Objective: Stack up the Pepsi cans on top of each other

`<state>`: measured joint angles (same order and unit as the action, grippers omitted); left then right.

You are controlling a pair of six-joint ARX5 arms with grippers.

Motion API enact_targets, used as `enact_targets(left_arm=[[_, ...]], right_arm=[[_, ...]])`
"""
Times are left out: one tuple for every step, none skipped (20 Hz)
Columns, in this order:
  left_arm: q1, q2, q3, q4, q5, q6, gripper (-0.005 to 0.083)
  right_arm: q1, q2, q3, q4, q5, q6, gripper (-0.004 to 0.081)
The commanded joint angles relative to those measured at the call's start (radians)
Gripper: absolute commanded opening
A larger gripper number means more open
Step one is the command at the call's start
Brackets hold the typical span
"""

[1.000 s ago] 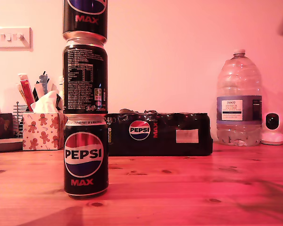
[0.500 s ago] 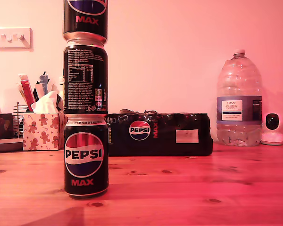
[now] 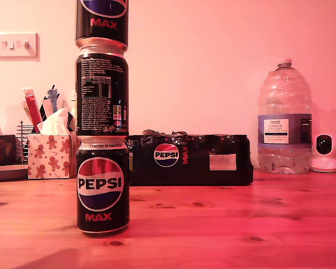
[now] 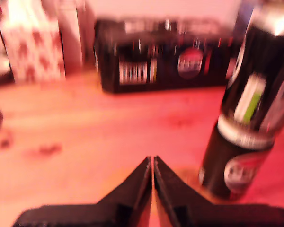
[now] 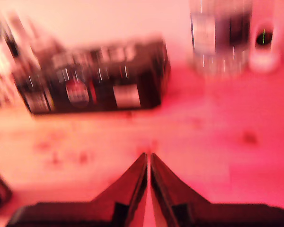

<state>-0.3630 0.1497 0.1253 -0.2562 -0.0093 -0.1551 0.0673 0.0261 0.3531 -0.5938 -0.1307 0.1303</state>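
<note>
Three black Pepsi cans stand in one upright column on the wooden table [image 3: 224, 224], toward the exterior view's left. The bottom can [image 3: 102, 188] shows its globe and red "MAX". On it rests the middle can [image 3: 101, 92], small print facing out. The top can [image 3: 101, 22] is cut off by the picture's upper edge. Neither gripper shows in the exterior view. My first gripper [image 4: 153, 163] is shut and empty, close beside the blurred stack [image 4: 241, 142] without touching it. My second gripper [image 5: 148, 158] is shut and empty over bare table.
Behind the stack lies a black shrink-wrapped Pepsi multipack [image 3: 190, 159]. A big clear water bottle [image 3: 284, 120] and a small white camera [image 3: 324, 152] stand at the exterior view's right. A gingerbread-print tissue box [image 3: 50, 154] and a pen holder [image 3: 36, 106] stand at its left.
A dark blur at the exterior view's upper right corner one second ago has gone. The stack of cans has not moved.
</note>
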Motion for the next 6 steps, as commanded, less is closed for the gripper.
enact_targets(left_arm=[[0.005,-0.007,-0.015,-0.024,0.001,-0.006,-0.0021],[0.005,-0.007,-0.015,-0.045,0.001,-0.006,-0.0021],[0.005,-0.007,-0.015,-0.066,0.001,-0.006,-0.0021],[0.005,-0.007,-0.015,-0.085,0.001,-0.006,-0.0021],[0.005,-0.007,-0.015,-0.104,0.001,-0.006,-0.0021],[0.005,-0.007,-0.015,-0.122,0.001,-0.006,-0.0021]], right_arm=[[0.005,0.003,-0.005,-0.036,0.002,0.001,-0.0013],[0.005,0.003,-0.005,-0.038,0.004,0.001,-0.0013],[0.005,0.003,-0.005,-0.038,0.004,0.001,-0.0013],[0.005,0.003,-0.005,-0.038,0.004,0.001,-0.0013],[0.005,0.003,-0.005,-0.038,0.004,0.001,-0.0013],[0.005,0.003,-0.005,-0.038,0.004,0.001,-0.0013]])
